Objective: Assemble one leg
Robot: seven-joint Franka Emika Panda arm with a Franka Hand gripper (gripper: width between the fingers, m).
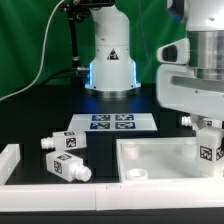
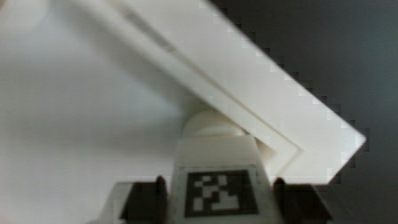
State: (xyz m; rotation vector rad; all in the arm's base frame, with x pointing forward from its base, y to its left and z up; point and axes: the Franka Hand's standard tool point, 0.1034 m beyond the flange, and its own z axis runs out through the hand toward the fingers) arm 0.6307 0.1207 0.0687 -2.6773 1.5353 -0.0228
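My gripper (image 1: 208,128) is shut on a leg (image 1: 208,150), a small white block with a black-and-white tag. It holds the leg upright at the corner of the large white tabletop (image 1: 150,158) on the exterior view's right. In the wrist view the held leg (image 2: 221,180) sits between my dark fingers (image 2: 150,200), and its round peg end meets the inside corner of the tabletop's raised rim (image 2: 249,95). Two more legs (image 1: 66,143) (image 1: 66,167) lie on the table at the exterior view's left.
The marker board (image 1: 112,122) lies behind the tabletop, in front of the arm's base (image 1: 110,70). A white rail (image 1: 60,198) runs along the front edge, with a white block (image 1: 8,160) at the exterior view's far left.
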